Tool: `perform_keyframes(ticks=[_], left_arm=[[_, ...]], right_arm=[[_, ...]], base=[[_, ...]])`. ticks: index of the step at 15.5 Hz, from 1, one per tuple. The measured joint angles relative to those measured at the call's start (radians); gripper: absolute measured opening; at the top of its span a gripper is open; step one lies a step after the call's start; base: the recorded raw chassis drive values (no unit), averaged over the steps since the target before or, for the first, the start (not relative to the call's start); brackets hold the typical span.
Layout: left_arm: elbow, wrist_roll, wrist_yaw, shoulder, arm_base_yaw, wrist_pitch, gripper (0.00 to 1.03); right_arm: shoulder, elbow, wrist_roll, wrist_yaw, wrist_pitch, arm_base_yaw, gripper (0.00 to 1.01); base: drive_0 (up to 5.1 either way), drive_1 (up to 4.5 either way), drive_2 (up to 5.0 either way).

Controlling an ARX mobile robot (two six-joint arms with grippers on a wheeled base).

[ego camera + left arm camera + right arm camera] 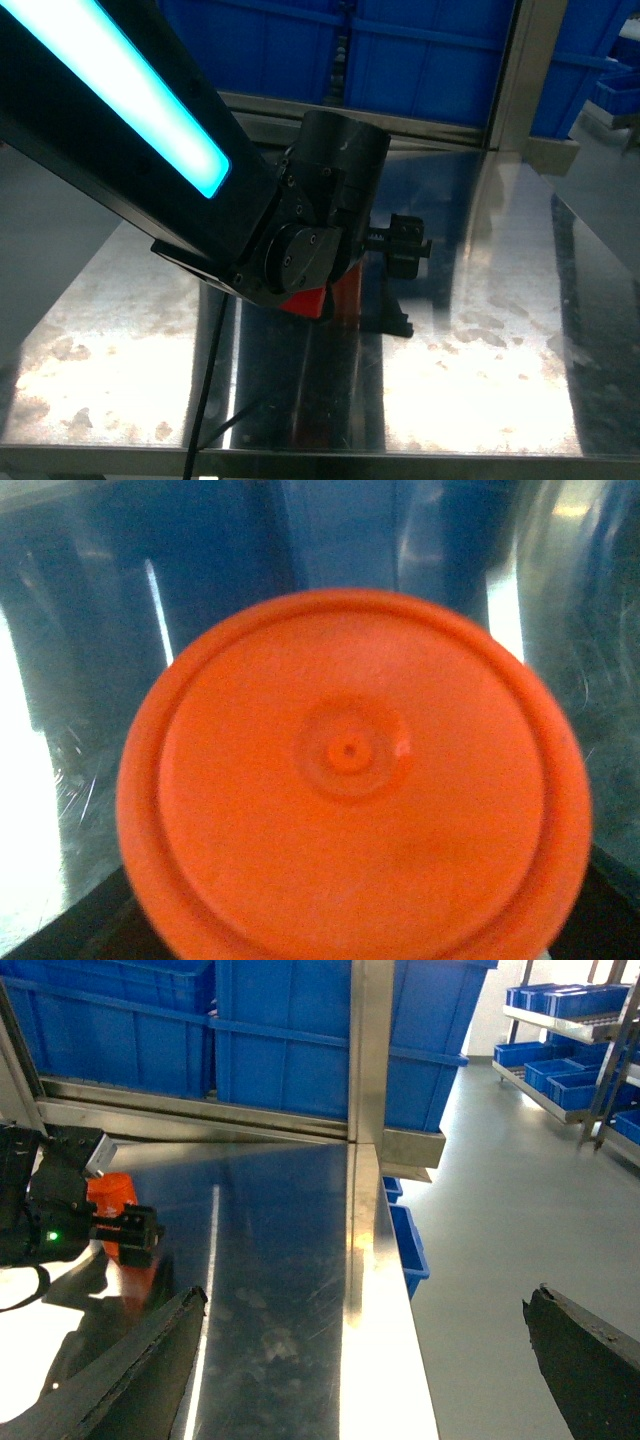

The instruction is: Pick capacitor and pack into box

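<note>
Left arm: it is crossing the head view from upper left to centre, its wrist over the steel table (480, 340) and blocking part of the scene.
Left gripper (330, 295): it is sitting low at the centre of the head view, with orange showing beneath the wrist; in the right wrist view, at mid left, its dark fingers are flanking the orange body, so it seems to be closing on it, though I cannot tell whether the jaws are truly clamped.
Capacitor (350, 770): its round orange end is filling the centre of the left wrist view, blurred by nearness; in the right wrist view it is standing at the left edge on the table.
Right gripper (360, 1360): its two fingers are spreading wide apart at the lower corners of its own view, holding nothing.
Box: it is not appearing in any view.
Blue bins (280, 1020): they are lining the top of the frame behind the table.
Doing it well: I judge the grip needs confirming before lifting; keeping the cylinder upright and rising slowly should prevent slipping on the smooth side.
Risk: the box must be found first, likely by moving the arm out of the head camera's way.
</note>
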Motion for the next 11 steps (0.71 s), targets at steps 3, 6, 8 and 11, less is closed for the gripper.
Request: perform_keyframes(ticks=[3,6,8,11], left_arm=[[0.016,-0.012,0.005,0.013,0.0,0.015,0.72],[0.019,-0.02,0.004,0.02,0.0,0.046,0.47],[0.018,-0.019,0.004,0.02,0.004,0.077,0.46],[-0.108,0.0,0.023,-0.066,0.025,0.176,0.46]], right_arm=[[0.0,0.0,0.0,0.0,0.0,0.0,0.98],[0.0,0.0,0.0,0.0,0.0,0.0,0.98],[0.0,0.0,0.0,0.0,0.0,0.0,0.98],[0.0,0.0,0.0,0.0,0.0,0.0,0.98]], base=[[0.0,0.0,0.0],[0.0,0.0,0.0],[0.0,0.0,0.0],[0.0,0.0,0.0]])
